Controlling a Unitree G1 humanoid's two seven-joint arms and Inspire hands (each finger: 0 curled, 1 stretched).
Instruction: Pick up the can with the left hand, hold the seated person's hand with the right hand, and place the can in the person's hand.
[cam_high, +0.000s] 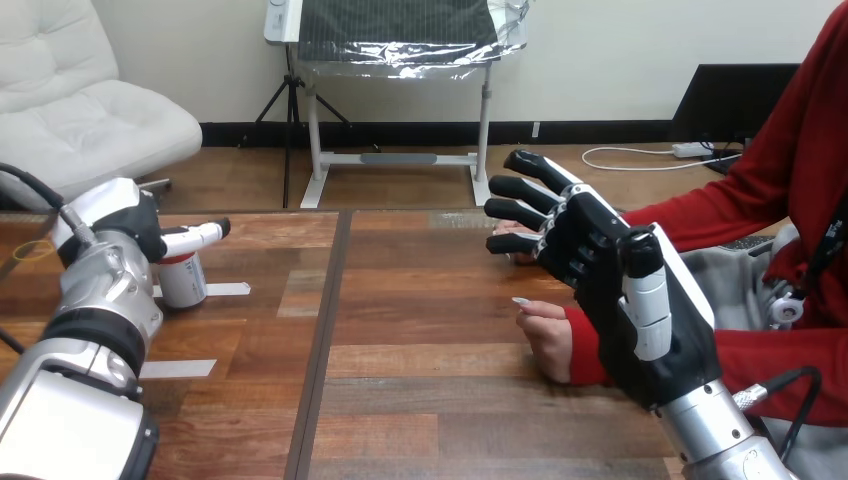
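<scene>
One can (183, 281) stands upright on the wooden table (420, 400) at about 9 o'clock. The left hand (135, 224) sits right against its top, from 10 o'clock; whether it grips the can cannot be told. Two white tape strips lie near: one (228, 290) just at the can's 3 o'clock, one (178, 368) at its 6 o'clock. At the table's 3 o'clock the right hand (612, 285) is raised with straight, spread fingers pointing to 10 o'clock, holding nothing. One person's hand (546, 337) rests on the table at its 8 o'clock, the forearm partly hidden behind it; contact cannot be told.
</scene>
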